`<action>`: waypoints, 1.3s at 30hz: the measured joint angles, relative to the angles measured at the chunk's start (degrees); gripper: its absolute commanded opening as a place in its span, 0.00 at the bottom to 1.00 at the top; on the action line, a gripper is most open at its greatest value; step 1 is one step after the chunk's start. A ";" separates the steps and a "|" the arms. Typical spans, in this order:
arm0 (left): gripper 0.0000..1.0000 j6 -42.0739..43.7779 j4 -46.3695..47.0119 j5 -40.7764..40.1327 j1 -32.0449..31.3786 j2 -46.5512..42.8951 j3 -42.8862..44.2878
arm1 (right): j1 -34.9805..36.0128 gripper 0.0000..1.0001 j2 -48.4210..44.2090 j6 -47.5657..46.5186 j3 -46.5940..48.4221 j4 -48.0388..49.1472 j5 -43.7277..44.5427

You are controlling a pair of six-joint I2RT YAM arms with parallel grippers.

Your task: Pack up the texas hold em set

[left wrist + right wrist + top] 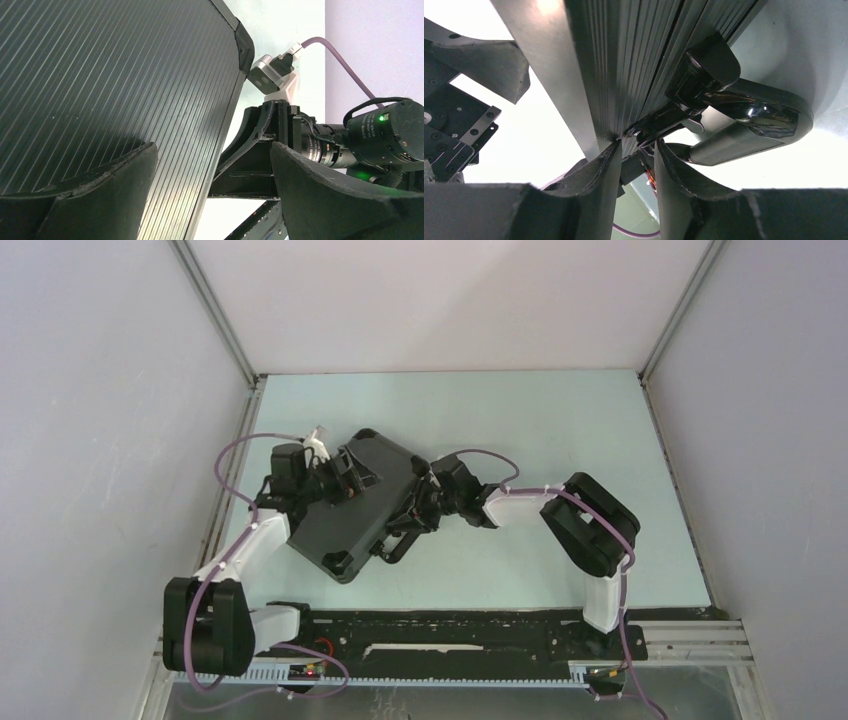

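Jaws of the left gripper [338, 478] meet the far-left edge of the closed black ribbed hard briefcase [345, 525]; the right gripper [415, 510] is at its opposite edge, on the pale green table [520, 420]. Left wrist view: jaws gape wide, with the case's edge running between them. Right wrist view: 2 fingers [604, 170] nearly meet, pinching a small black latch [644, 132]; a glossy black handle [749, 115] lies just right of them.
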 measured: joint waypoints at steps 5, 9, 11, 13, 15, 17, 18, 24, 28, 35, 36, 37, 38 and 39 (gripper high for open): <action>0.94 -1.64 1.77 -1.33 -0.22 -1.07 -1.73 | 0.00 0.38 -0.04 -0.13 0.00 -0.22 0.20; 0.93 -3.43 4.13 -1.51 -0.17 -1.51 -3.32 | 0.04 0.35 -0.04 0.35 0.00 0.96 0.11; 0.93 -4.00 5.07 -1.53 -0.04 -1.79 -3.82 | 0.04 0.57 -0.04 0.52 0.00 0.96 0.00; 0.93 -4.11 5.53 -1.68 0.02 -2.08 -3.98 | 0.07 0.74 -0.04 -0.13 0.00 -0.31 0.07; 0.93 -4.31 5.73 -2.03 0.02 -2.32 -4.02 | 0.04 0.73 -0.07 -1.33 -0.22 -2.93 0.15; 0.92 -4.39 5.90 -2.23 0.02 -2.29 -4.13 | 0.02 0.70 -0.22 -2.34 -0.24 -3.78 0.22; 0.92 -4.37 5.97 -2.29 0.02 -2.29 -4.13 | -0.07 0.70 -0.57 -2.84 -0.31 -3.96 0.28; 0.92 -4.17 5.68 -3.04 -0.15 -3.54 -4.44 | -0.90 0.73 -11.37 -8.83 -0.35 -1.20 1.77; 0.93 -2.73 5.07 -2.91 -0.17 -6.99 -5.79 | -2.23 0.44 -17.25 -13.92 -0.28 0.50 0.96; 0.95 -0.81 3.56 -2.12 -4.42 -9.03 -6.29 | -3.58 0.29 -16.59 -14.60 -5.29 1.79 0.39; 0.95 -0.83 3.56 -1.70 -5.88 -8.83 -6.14 | -3.56 0.26 -15.39 -14.12 -6.36 2.56 0.00; 0.95 -0.92 3.67 -1.46 -6.75 -8.57 -6.12 | -3.48 0.25 -14.14 -13.64 -6.97 3.32 -0.26; 0.94 -1.01 3.89 -1.27 -7.39 -8.31 -6.08 | -3.34 0.24 -12.57 -13.07 -7.45 4.20 -0.59; 0.94 -1.01 4.20 -1.18 -7.80 -7.74 -5.97 | -3.13 0.24 -10.82 -12.33 -7.69 5.18 -0.96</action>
